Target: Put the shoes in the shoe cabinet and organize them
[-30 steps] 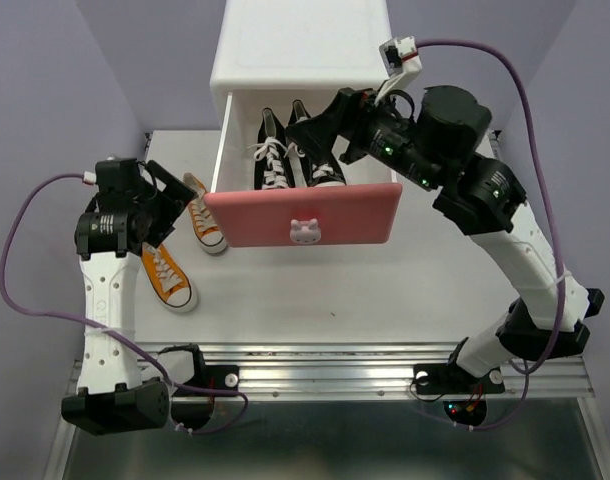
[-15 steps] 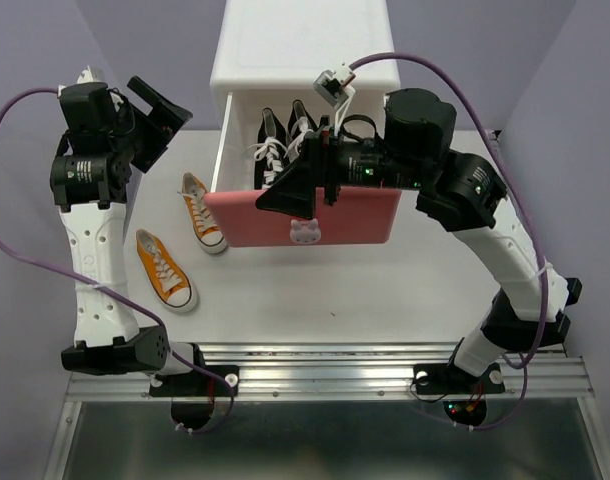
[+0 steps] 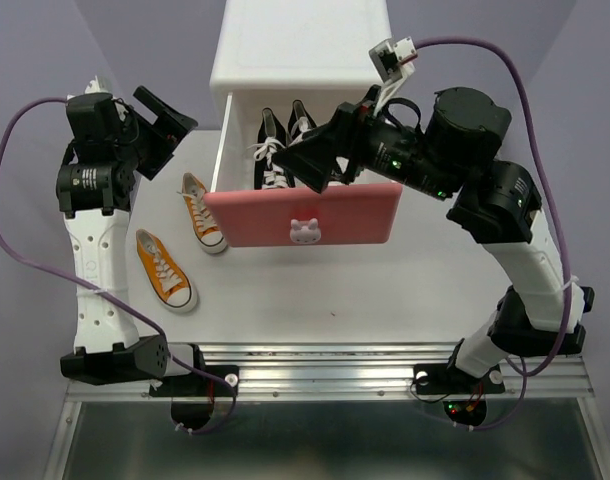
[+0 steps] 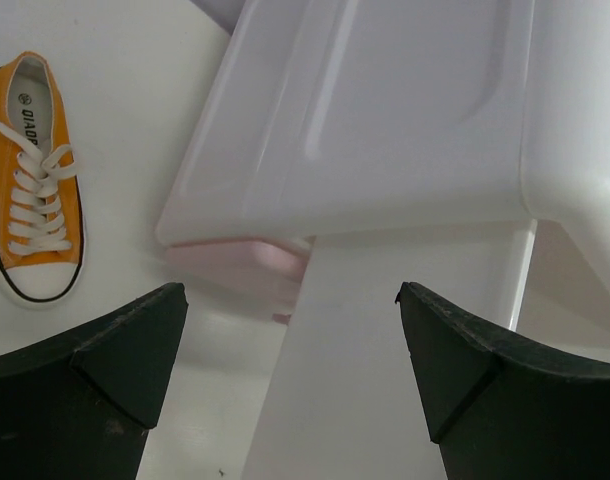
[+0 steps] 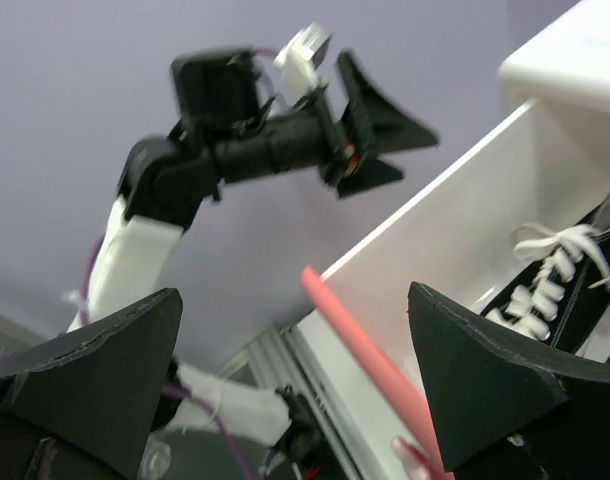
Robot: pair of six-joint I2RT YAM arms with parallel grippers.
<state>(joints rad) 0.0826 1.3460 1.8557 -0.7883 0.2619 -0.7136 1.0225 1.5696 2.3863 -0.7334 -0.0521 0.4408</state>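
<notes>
The shoe cabinet [image 3: 300, 40] stands at the back, white, with its upper drawer [image 3: 305, 215] pulled out and the pink front facing me. Two black shoes [image 3: 275, 150] with white laces lie side by side in that drawer; one [image 5: 565, 285] also shows in the right wrist view. Two orange shoes [image 3: 202, 212] [image 3: 165, 268] lie on the table left of the drawer; one orange shoe [image 4: 35, 180] appears in the left wrist view. My left gripper [image 3: 175, 133] [image 4: 288, 300] hovers open and empty beside the cabinet's left side. My right gripper [image 3: 310, 165] [image 5: 295, 300] hangs open and empty over the drawer.
The pale pink lower drawer [image 4: 240, 265] is pushed in under the pulled-out one. Purple walls close in behind and at both sides. A metal rail [image 3: 325, 360] runs along the table's near edge by the arm bases.
My left gripper rose from the orange shoes to beside the cabinet's left side. My right gripper swung left over the drawer front, then drew back over the black shoes.
</notes>
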